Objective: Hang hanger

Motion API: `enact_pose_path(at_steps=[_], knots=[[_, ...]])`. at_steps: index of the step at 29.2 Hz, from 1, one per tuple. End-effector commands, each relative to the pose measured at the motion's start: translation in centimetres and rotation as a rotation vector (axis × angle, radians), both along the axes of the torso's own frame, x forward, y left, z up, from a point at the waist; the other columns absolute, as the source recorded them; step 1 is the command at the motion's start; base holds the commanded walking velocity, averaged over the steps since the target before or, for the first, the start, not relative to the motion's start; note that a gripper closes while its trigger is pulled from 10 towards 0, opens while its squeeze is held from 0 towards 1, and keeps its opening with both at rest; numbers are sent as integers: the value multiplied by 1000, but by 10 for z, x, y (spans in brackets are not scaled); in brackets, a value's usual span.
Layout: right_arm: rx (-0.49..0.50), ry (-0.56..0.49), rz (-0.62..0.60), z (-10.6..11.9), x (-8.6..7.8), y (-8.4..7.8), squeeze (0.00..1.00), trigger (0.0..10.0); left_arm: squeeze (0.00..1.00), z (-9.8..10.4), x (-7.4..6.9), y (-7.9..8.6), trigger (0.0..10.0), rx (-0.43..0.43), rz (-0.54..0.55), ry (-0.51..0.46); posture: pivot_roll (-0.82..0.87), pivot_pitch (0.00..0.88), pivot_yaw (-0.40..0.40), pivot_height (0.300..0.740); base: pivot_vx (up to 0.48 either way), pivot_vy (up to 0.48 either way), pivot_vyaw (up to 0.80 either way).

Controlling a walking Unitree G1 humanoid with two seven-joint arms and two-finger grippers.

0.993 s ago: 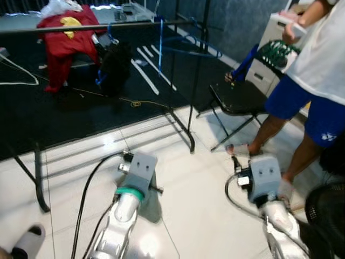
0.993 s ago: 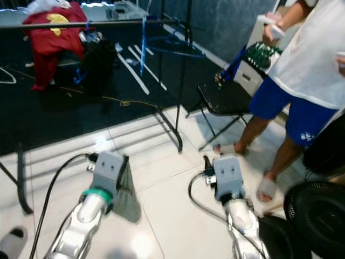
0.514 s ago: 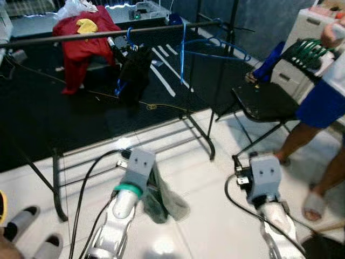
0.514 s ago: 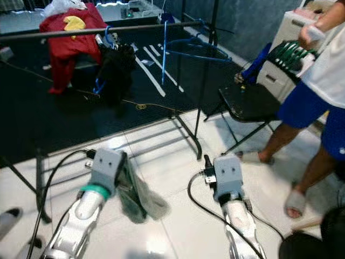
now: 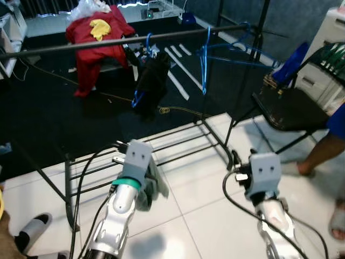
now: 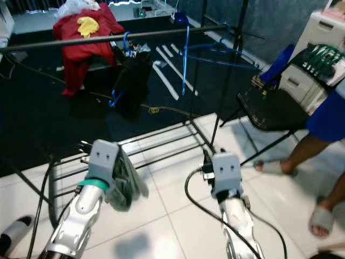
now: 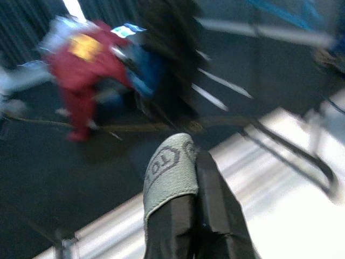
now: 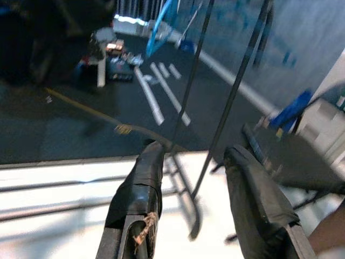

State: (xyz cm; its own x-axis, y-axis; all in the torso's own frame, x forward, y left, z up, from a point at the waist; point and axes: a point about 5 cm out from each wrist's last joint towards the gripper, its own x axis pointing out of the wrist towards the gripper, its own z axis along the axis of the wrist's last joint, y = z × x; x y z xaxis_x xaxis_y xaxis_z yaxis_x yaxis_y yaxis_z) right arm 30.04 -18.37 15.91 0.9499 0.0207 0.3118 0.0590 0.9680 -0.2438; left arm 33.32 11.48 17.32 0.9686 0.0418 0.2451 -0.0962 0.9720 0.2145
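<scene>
My left gripper (image 7: 191,157) is shut on a grey-green garment (image 5: 150,183), which hangs in a bunch beside the left wrist (image 5: 136,159) above the white floor. I cannot make out a hanger inside the cloth. Ahead, a black clothes rail (image 5: 124,42) crosses the view. On it hang two empty blue hangers (image 5: 204,59) and a blue hanger carrying a black garment (image 5: 152,81). My right gripper (image 8: 191,156) is open with nothing between its fingers, low on the right and short of the rack's post (image 5: 245,91).
The rack's low shelf bars (image 5: 178,144) and feet lie just ahead. A black folding chair (image 5: 291,110) and a person's leg (image 5: 323,154) are on the right. Red clothes (image 5: 99,35) lie on a seat beyond the rail. A shoe (image 5: 29,232) is at the bottom left.
The whole view has swung, so the rack now sits nearer and more central and the person is mostly out of frame. The garment swung out, then settled against the left wrist.
</scene>
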Motion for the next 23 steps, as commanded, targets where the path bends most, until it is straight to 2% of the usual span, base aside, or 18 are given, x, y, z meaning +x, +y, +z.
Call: enact_pose_path(at_steps=[1, 2, 3, 5, 9, 12, 16, 19, 22, 23], knots=[[-5, -45, 17, 11, -1, 8, 0, 10000, 0, 8, -1, 25, 10000, -16, 155, -34, -250, 134, 78, 740, 480, 0, 0], [-7, -62, 22, 16, 0, 9, 0, 10000, 0, 13, 0, 33, 10000, -30, 222, -48, -250, 134, 78, 740, 480, 0, 0], [-7, -62, 22, 16, 0, 9, 0, 10000, 0, 13, 0, 33, 10000, -30, 222, -48, -250, 134, 78, 740, 480, 0, 0], [-2, -92, 37, 26, 2, 12, 0, 10000, 0, 30, 1, 47, 10000, -30, 320, -99, -241, 133, 75, 740, 480, 0, 0], [2, -108, 51, 32, 4, 15, 0, 10000, 0, 44, 2, 51, 10000, -33, 340, -139, -241, 133, 75, 740, 480, 0, 0], [0, -111, 56, 33, 3, 17, 0, 10000, 0, 50, 2, 46, 10000, -19, 312, -166, -236, 132, 72, 740, 404, 0, 0], [-9, -118, 60, 36, 1, 17, 0, 10000, 0, 50, -2, 28, 10000, 23, 205, -181, -243, 133, 77, 740, 402, 0, 0], [-10, -119, 59, 36, 1, 16, 0, 10000, 0, 50, -2, 26, 10000, 31, 186, -183, -243, 133, 77, 740, 401, 0, 0], [-20, -113, 50, 36, -1, 12, 0, 10000, 0, 40, -6, 9, 10000, 64, -11, -131, -246, 134, 82, 740, 341, 0, 0], [-20, -113, 50, 36, -1, 12, 0, 10000, 0, 40, -6, 9, 10000, 64, -11, -131, -246, 134, 82, 740, 319, 0, 0]])
